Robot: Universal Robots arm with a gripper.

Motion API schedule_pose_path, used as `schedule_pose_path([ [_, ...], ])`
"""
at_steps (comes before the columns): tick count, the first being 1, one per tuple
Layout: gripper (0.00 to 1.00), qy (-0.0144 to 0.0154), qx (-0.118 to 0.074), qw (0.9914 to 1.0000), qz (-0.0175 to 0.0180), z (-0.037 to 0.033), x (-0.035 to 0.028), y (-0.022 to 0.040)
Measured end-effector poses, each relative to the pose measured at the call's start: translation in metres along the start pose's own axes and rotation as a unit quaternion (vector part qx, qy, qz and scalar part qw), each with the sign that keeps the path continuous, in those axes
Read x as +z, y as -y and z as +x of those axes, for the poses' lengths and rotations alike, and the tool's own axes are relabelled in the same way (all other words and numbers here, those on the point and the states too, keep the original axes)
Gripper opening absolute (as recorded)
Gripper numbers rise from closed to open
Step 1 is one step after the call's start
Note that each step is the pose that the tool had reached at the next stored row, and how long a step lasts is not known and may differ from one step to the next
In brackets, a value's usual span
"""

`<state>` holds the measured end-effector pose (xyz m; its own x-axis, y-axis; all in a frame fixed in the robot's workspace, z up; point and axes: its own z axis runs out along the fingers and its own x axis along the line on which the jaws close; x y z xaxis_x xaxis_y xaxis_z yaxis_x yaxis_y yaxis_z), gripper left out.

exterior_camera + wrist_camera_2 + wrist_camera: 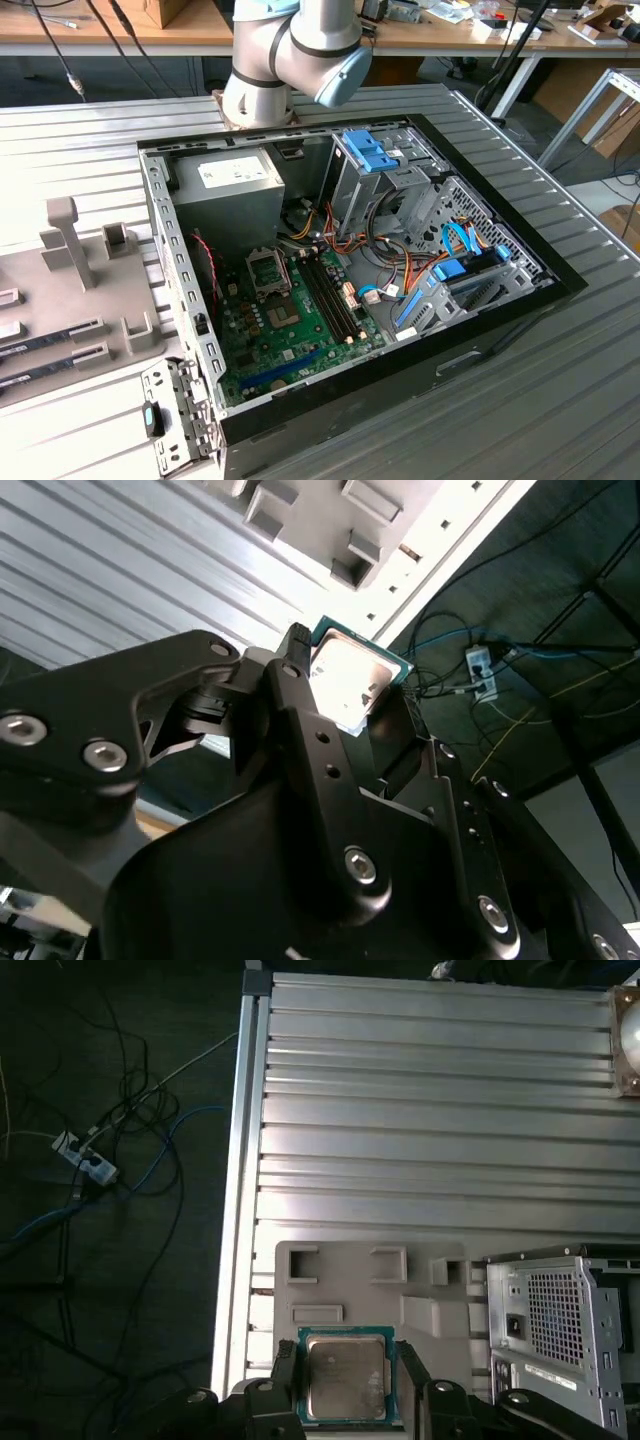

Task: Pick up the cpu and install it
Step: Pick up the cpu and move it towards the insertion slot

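Place: likely lab | slatted metal table (520,420) | workbenches (100,35) | floor cables (100,1165)

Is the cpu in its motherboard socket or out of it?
Out. In the first wrist view the gripper clamps the cpu by its edges, outside the computer case.

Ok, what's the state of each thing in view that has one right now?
cpu: gripped by its edges, held off the table.
gripper: shut on the cpu.
computer case: lying on its side, open.
cpu socket: looks empty.
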<state>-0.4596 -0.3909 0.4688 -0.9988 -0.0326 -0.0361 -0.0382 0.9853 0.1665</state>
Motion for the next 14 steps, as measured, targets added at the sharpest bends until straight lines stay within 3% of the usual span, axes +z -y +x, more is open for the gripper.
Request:
schedule_pose_path([
  [2,0.47,-0.0011,-0.001,0.99956,0.0297,-0.0001,0.0000,0.0000],
  [3,0.47,-0.0020,-0.001,0.99871,0.0506,-0.0001,0.0000,0.0000],
  [4,0.47,-0.0023,-0.002,0.99832,0.0578,-0.0002,0.0000,-0.0001],
  [5,0.47,-0.0022,-0.002,0.99823,0.0595,-0.0003,0.0000,0.0001],
  [14,0.47,-0.0023,-0.002,0.99820,0.0599,-0.0009,-0.0002,0.0033],
])
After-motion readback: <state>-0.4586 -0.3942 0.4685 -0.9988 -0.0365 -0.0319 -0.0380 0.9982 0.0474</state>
